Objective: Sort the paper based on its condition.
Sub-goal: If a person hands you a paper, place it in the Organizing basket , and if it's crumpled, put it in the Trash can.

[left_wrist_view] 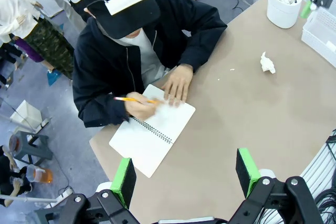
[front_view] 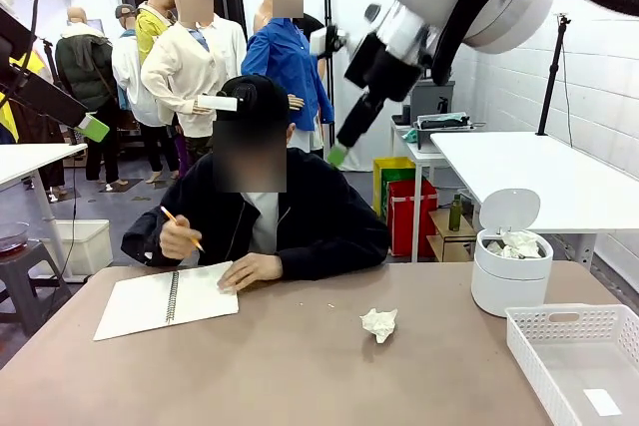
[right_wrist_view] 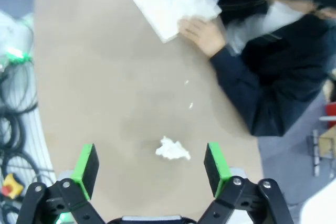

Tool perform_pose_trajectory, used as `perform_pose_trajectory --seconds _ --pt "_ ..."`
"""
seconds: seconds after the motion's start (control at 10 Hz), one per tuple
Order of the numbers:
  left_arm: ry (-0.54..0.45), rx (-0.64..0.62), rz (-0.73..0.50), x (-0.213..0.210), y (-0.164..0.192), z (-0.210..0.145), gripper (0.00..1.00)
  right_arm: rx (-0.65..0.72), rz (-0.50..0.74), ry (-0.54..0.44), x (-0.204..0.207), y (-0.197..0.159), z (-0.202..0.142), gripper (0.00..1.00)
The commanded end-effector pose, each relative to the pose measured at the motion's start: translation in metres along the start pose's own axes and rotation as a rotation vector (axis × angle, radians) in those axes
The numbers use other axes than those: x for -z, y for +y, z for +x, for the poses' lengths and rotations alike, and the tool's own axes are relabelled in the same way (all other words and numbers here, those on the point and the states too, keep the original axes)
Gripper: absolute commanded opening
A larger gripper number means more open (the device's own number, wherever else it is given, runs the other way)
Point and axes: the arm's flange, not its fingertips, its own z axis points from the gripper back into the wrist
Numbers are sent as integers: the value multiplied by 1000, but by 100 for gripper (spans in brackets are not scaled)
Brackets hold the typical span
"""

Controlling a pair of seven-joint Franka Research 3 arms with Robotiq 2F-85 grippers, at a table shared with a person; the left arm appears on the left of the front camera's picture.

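Robot lab: white brick wall (front_view: 599,67), white worktables (front_view: 539,172), tripod stand (front_view: 552,77), storage crates (front_view: 404,197).

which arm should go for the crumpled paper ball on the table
Right, probably. The right gripper hangs open with the crumpled paper ball between its fingers in its wrist view. The left gripper, also open, is off at the far left, farther from the ball.

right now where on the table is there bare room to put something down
Widest free patch: the near middle of the table, between the notebook and the crumpled paper. A smaller gap lies between that paper and the white bin. The right end is crowded: bin and white basket close together.
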Motion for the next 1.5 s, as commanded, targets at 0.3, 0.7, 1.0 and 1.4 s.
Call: perform_pose_trajectory --seconds 0.3,0.7,1.0,1.4 --pt "-1 -1 1 -1 0 0 100 -45 58 344 81 12 -8 100" --pt "-1 -1 1 -1 0 0 100 131 -61 498 132 52 -49 100" --pt "-1 -1 1 -1 0 0 100 349 -287 481 160 34 -88 100" --pt "-1 -1 1 -1 0 0 100 376 -293 462 164 20 -101 100"
